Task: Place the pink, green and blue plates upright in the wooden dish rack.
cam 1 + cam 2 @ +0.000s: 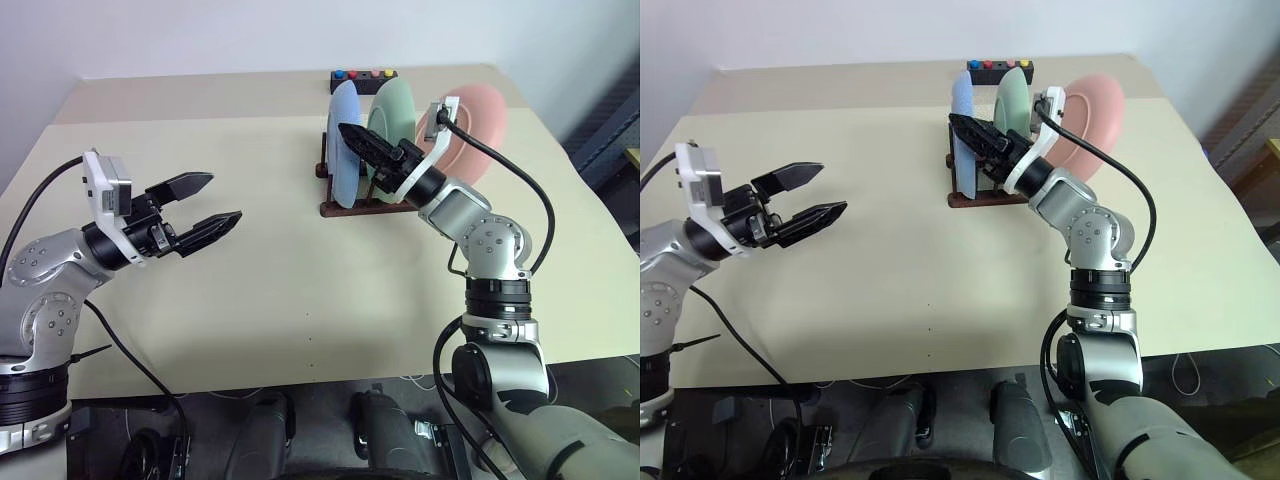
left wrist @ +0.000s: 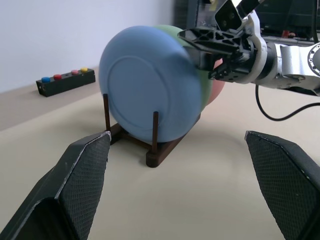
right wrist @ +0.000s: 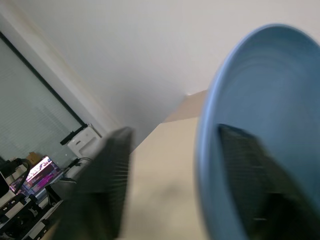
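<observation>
A: Looking at the wooden dish rack (image 1: 352, 205) near the far side of the table (image 1: 250, 330), I see all three plates standing on edge in it: the blue plate (image 1: 345, 145) nearest the left arm, the green plate (image 1: 392, 120) in the middle, the pink plate (image 1: 470, 122) on the far side, leaning a bit.

B: And the right gripper (image 1: 362, 142)?

A: Its fingers straddle the blue plate's upper rim. In the right wrist view one finger sits inside the dish and the other stands off the back, so the jaws look parted, no squeeze on the rim.

B: So the step in hand is letting go cleanly?

A: That's my reading. It should pull back along the line of the fingers, up and away from the rim, without sweeping sideways; a nudge could tip the blue plate out of its pegs or into the green one.

B: The left gripper (image 1: 205, 205)?

A: Wide open, empty, hanging over bare table well away from the rack. Best it keeps clear.
</observation>
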